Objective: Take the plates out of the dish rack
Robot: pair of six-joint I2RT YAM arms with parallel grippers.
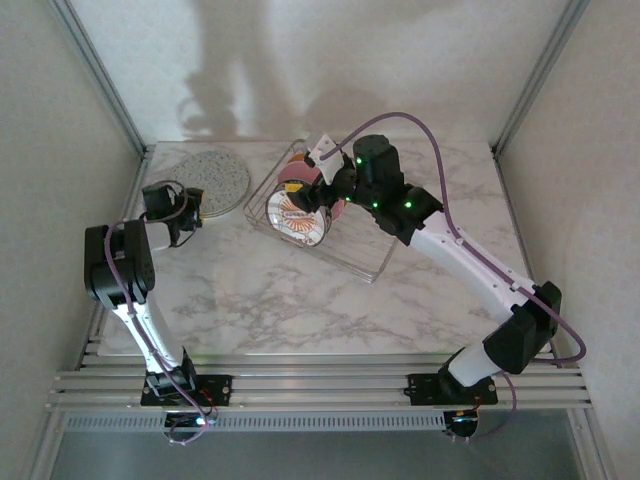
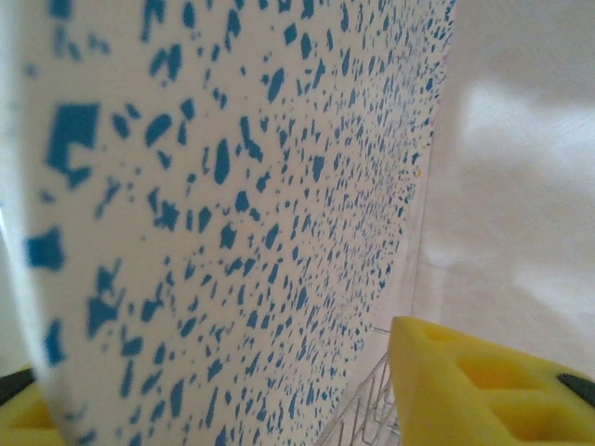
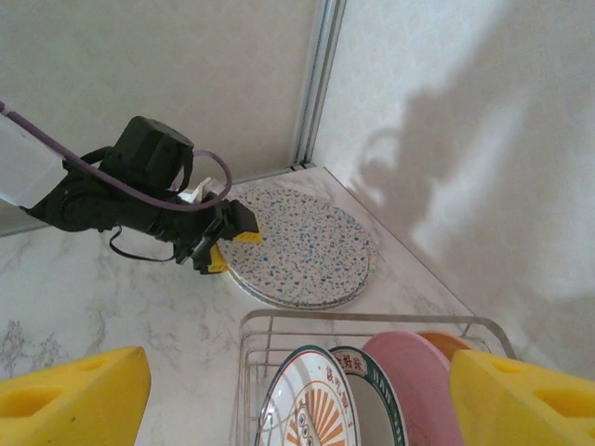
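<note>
Overhead, the dish rack (image 1: 365, 260) sits mid-table. The right gripper (image 3: 297, 372) is poised above it, jaws spread wide with nothing between them; in the top view one yellow fingertip shows. Upright in the rack, front to back, stand the emblem plate (image 3: 302, 409), green-rimmed plate (image 3: 372, 386), pink plate (image 3: 418, 381) and orange plate (image 3: 444, 342). The last is mostly hidden, and the others are cut off by the lower frame edge. The speckled plate (image 1: 212, 180) lies flat on the table toward the far left, just beside the rack. A second rim seems to show beneath it, though this is hard to confirm. The left gripper (image 3: 231, 246) sits at the plate's near rim, yellow fingers (image 2: 483, 390) parted on either side of the edge. Whether either pad touches the plate cannot be told, because the left wrist view is close and blurred.
</note>
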